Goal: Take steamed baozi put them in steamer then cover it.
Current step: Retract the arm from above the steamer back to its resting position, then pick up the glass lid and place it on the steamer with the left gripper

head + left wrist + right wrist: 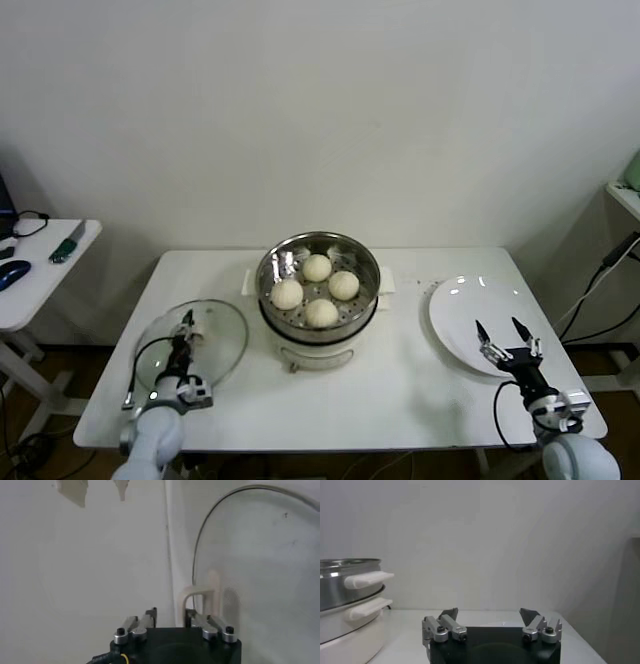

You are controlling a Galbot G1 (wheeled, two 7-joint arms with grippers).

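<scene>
Several cream-white steamed baozi lie in the shiny steamer on its white pot base at the table's middle. The cover, a clear glass lid, lies flat on the table to the left of the steamer. My left gripper reaches in level at its cream handle. In the left wrist view the left gripper has its jaws about half open, and the handle's near leg sits right by one finger. My right gripper hangs open and empty over the white plate.
The steamer's white side handles show in the right wrist view. A small side table with odds and ends stands at the far left. Black cables hang at the far right. A bare wall lies behind.
</scene>
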